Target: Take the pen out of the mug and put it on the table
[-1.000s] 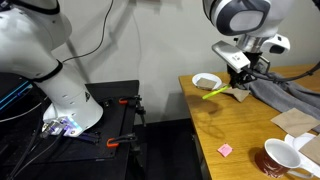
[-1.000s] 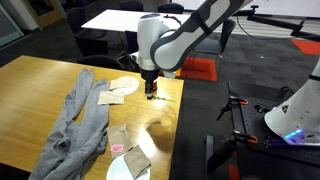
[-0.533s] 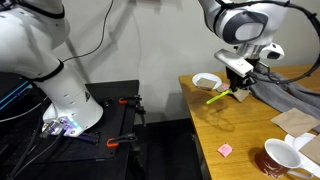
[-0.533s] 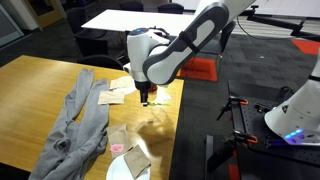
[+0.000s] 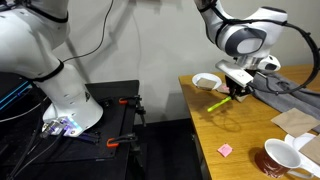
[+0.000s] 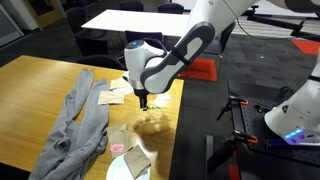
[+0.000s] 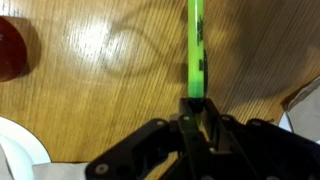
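My gripper (image 7: 196, 112) is shut on one end of the lime pen (image 7: 196, 50), which sticks out straight ahead over the tan wooden table (image 7: 100, 80). In an exterior view the pen (image 5: 219, 102) hangs slanted from the gripper (image 5: 236, 91), its free end low near the table (image 5: 230, 130). In an exterior view the gripper (image 6: 143, 100) is close above the table (image 6: 40, 85) near its edge. The red-brown mug (image 5: 281, 160) with a white inside stands at the near corner, far from the gripper. A dark red round edge (image 7: 12, 50) shows in the wrist view.
A shallow white bowl (image 5: 206, 81) sits behind the gripper. A grey cloth (image 6: 82, 120) lies across the table. A pink scrap (image 5: 226, 149) lies near the mug. Brown paper pieces (image 6: 137, 160) and a white plate (image 6: 118, 168) are near the table's corner.
The gripper has moved with the pen along the table and come lower, so the pen's free end is now nearer the tabletop. Its grip on the pen is unchanged.
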Robot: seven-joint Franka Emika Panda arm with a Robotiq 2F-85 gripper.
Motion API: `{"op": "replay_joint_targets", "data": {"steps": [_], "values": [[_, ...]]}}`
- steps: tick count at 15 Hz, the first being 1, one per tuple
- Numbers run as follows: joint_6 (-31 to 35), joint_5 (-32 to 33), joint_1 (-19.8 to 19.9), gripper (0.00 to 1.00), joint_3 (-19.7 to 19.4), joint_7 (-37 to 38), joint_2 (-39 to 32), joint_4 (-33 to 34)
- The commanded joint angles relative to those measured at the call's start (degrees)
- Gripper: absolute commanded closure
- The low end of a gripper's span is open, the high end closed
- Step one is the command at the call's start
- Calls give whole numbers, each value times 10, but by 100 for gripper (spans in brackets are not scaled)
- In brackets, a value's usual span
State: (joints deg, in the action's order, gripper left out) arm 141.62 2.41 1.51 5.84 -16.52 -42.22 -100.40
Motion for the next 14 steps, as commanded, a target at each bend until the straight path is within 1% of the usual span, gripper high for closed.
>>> {"op": "replay_joint_targets", "data": {"steps": [1, 9, 14], "values": [[11, 14, -5, 96, -7, -3, -27, 28], [60, 31, -16, 96, -20, 13, -68, 44], [72, 32, -23, 96, -28, 23, -89, 57]]}}
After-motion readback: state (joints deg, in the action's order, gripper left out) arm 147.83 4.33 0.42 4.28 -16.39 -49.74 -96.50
